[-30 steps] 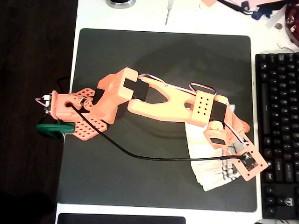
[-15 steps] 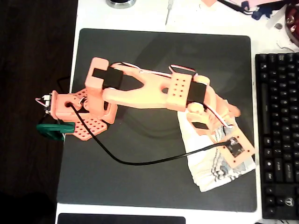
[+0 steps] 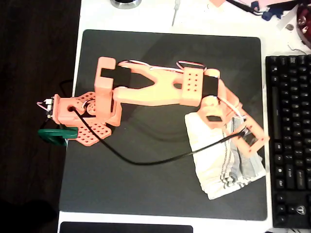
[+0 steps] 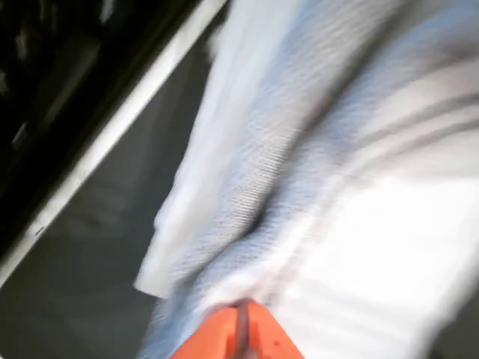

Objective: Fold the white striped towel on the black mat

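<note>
Item: towel [image 4: 314, 187], bunched on mat [image 3: 146, 63]. Your pincer [image 4: 241, 329] is closed just above its cloth; the bulk lies ahead and right of the tips, long axis running forward.

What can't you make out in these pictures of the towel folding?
- Overhead view: the tool sits under the wrist, so its grip on the white striped towel is unclear.
- Wrist view: motion blur smears the towel; fingertips are cut off by the bottom edge.
- Overhead view: keyboard runs off the right edge.

The white striped towel [image 4: 314, 172] looks like ribbed woven cloth, though blurred; the black mat [image 3: 146, 184] is matt and smooth.
</note>
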